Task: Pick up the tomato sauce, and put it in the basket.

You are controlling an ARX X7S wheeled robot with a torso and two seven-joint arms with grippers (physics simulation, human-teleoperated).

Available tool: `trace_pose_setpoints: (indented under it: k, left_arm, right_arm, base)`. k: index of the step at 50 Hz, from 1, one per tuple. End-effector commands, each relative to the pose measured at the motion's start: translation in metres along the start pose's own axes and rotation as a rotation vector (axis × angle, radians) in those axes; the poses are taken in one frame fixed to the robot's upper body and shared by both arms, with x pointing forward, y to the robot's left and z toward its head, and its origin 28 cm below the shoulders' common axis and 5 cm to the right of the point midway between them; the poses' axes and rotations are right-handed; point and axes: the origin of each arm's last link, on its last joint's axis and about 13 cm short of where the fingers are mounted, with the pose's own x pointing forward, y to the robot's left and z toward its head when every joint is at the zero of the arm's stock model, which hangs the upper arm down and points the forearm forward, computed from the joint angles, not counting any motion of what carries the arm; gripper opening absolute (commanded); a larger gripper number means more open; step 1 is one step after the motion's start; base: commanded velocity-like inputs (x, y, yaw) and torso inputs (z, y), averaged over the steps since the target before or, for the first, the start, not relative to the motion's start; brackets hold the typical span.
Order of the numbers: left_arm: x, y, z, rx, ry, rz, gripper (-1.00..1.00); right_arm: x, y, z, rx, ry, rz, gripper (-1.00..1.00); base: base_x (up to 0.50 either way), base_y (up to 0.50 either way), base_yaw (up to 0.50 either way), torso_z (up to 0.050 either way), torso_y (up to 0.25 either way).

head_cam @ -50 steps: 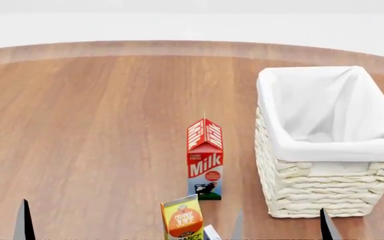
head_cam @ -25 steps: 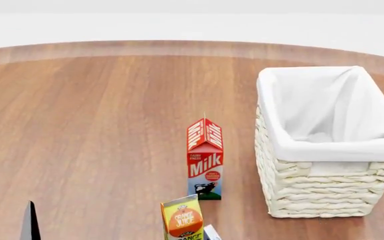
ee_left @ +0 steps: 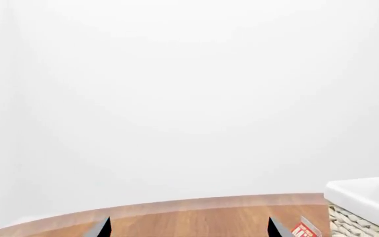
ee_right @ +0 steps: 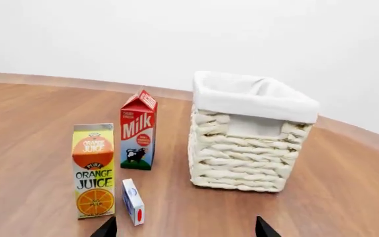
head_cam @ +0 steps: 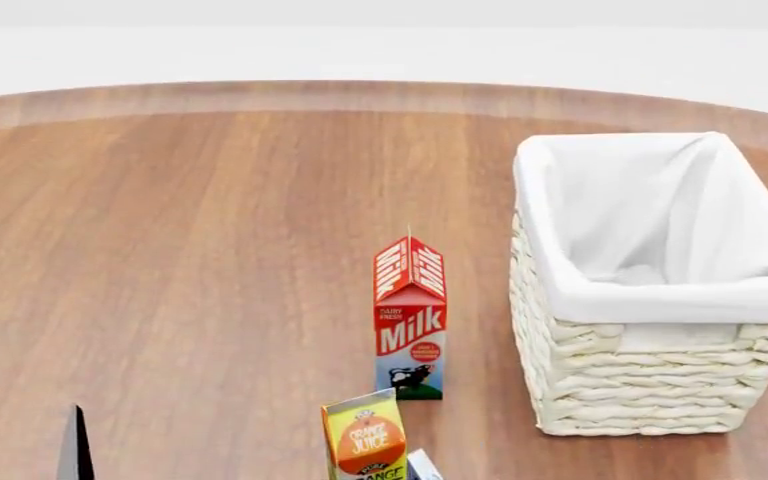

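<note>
The tomato sauce can shows in no view. The cream wicker basket (head_cam: 651, 380) with a white liner stands on the right of the wooden table; it also shows in the right wrist view (ee_right: 242, 158) and at the edge of the left wrist view (ee_left: 367, 207). My left gripper (ee_left: 189, 230) is open and empty, above the table; only one of its fingertips (head_cam: 77, 450) shows in the head view, at the bottom left. My right gripper (ee_right: 185, 230) is open and empty, low over the table in front of the basket and cartons.
A red milk carton (head_cam: 411, 320) stands left of the basket. An orange juice carton (head_cam: 364, 440) stands nearer me, with a small white-and-blue box (ee_right: 132, 201) beside it. The round table's far edge (head_cam: 357, 95) curves across the back.
My right gripper's fingertips have dropped out of the head view's bottom edge. My left fingertip has drifted slightly right and lower. The objects have not moved.
</note>
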Motion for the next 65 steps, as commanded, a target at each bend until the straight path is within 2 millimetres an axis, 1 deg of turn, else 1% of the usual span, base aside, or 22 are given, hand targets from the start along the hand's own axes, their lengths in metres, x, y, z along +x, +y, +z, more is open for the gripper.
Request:
trace_pose_setpoints:
  k: [1,10,20,35,52,59,65]
  left_arm:
    - [0.0,-0.002,0.0,0.005,0.002,-0.003,1.0]
    - [0.0,-0.002,-0.001,0.004,0.005,-0.006,1.0]
    - [0.0,-0.002,-0.002,0.005,0.006,-0.006,1.0]
    - [-0.001,-0.002,-0.003,-0.002,0.008,-0.011,1.0]
    - [-0.001,-0.003,-0.004,-0.001,0.014,-0.015,1.0]
    - [0.0,-0.003,-0.004,-0.003,0.015,-0.015,1.0]
    - [0.0,-0.003,-0.005,-0.004,0.016,-0.02,1.0]
  right_arm:
    - [-0.018,0.006,-0.023,0.032,0.104,0.044,1.0]
    - [-0.022,0.012,-0.034,0.045,0.138,0.066,1.0]
    - [-0.025,0.014,-0.042,0.046,0.17,0.056,1.0]
    - [-0.01,0.018,-0.044,0.003,0.114,0.075,1.0]
    - [0.012,0.024,-0.065,0.012,0.105,0.066,1.0]
    - [0.018,0.028,-0.07,0.011,0.107,0.082,1.0]
    - [0.023,0.031,-0.079,0.014,0.127,0.101,1.0]
  base:
    - [0.0,0.0,0.0,0.0,0.0]
    - [0.0,0.0,0.0,0.0,0.0]
    - [0.0,0.0,0.0,0.0,0.0]
    - [0.0,0.0,0.0,0.0,0.0]
    - [0.0,0.0,0.0,0.0,0.0]
    - [0.0,0.0,0.0,0.0,0.0]
    - [0.0,0.0,0.0,0.0,0.0]
